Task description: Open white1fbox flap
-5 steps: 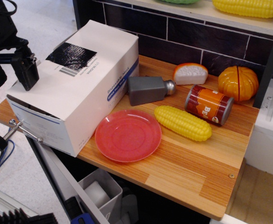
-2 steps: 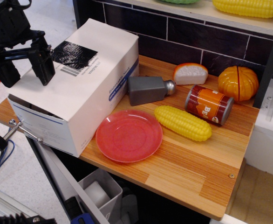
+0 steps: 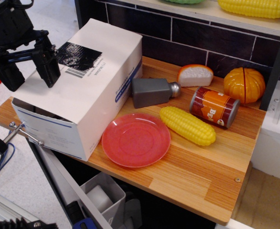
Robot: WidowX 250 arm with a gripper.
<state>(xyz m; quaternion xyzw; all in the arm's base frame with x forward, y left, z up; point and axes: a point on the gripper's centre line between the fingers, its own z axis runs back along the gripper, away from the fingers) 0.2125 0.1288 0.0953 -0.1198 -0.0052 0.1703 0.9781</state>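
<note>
The white1fbox is a large white cardboard box with blue lettering, lying on the left end of the wooden table. Its flap is the broad top panel with a glossy black patch and a barcode label; it lies nearly flat, with a dark gap under its near-left edge. My black gripper hangs at the box's left end with its two fingers spread apart. The right finger is over the flap beside the black patch, the left finger is off the box's left edge. It holds nothing.
A red plate lies against the box's front right. A grey shaker, yellow corn, an orange can, a bread piece and a pumpkin lie to the right. A tiled wall stands behind.
My gripper has moved right and onto the box's left end. The box has slid and turned slightly to the right, pushing the red plate right with it.
</note>
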